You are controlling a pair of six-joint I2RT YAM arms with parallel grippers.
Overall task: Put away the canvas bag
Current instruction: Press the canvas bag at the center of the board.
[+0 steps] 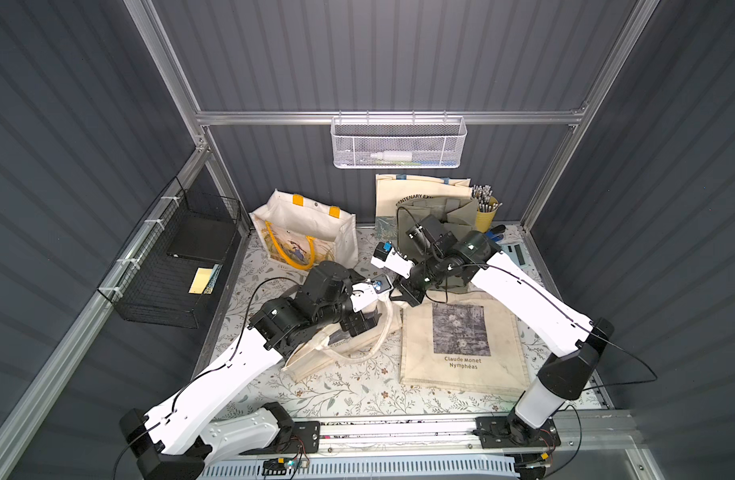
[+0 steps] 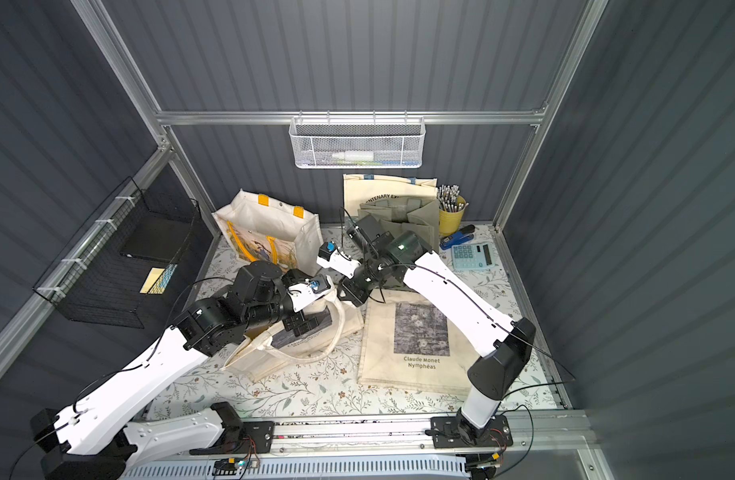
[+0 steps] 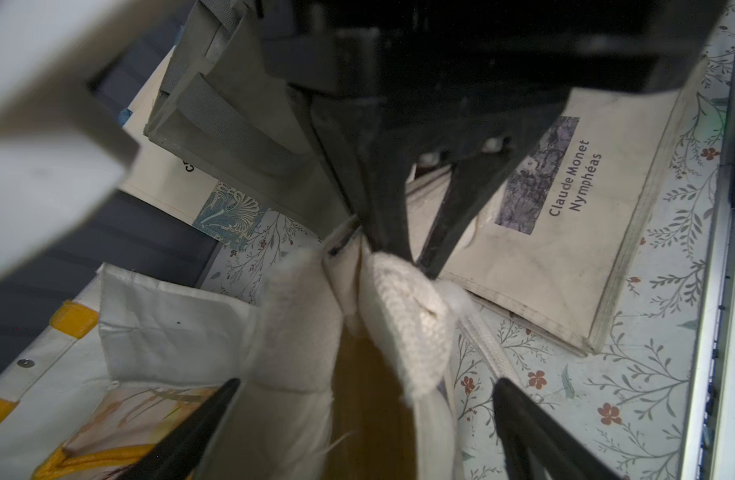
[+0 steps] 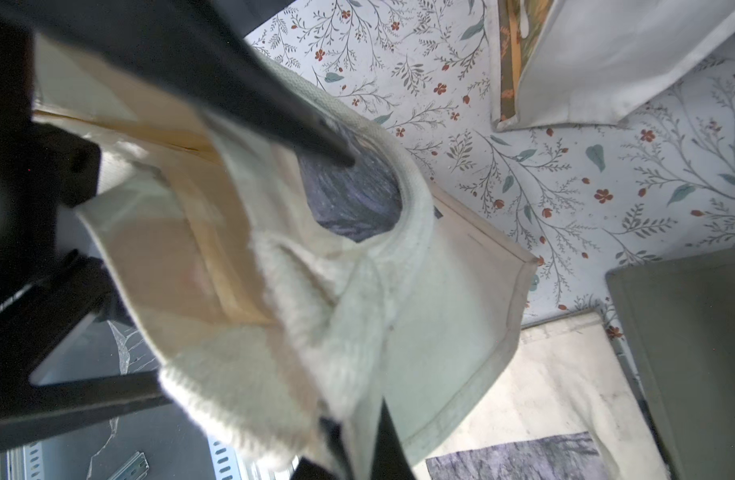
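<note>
The cream canvas bag [image 1: 345, 349] with a grey Monet print is held up by its rim, a handle hanging over its front. My right gripper [image 1: 403, 297] is shut on the bag's rim, pinching cloth near the handle; in the right wrist view the cloth fills that gripper [image 4: 355, 411]. My left gripper [image 1: 359, 324] is open at the bag's mouth. In the left wrist view its fingers [image 3: 199, 424] stand wide apart, with the rim and the brown inside of the bag [image 3: 370, 407] between them.
A second flat Monet bag [image 1: 461, 345] lies right of it. An open white tote with yellow handles [image 1: 307, 232] stands at back left. An olive organiser [image 1: 444, 216], pen cup [image 1: 487, 208], stapler [image 2: 457, 237] and calculator [image 2: 471, 253] are at back right. Wire baskets [image 1: 178, 257] [image 1: 399, 143] hang on the walls.
</note>
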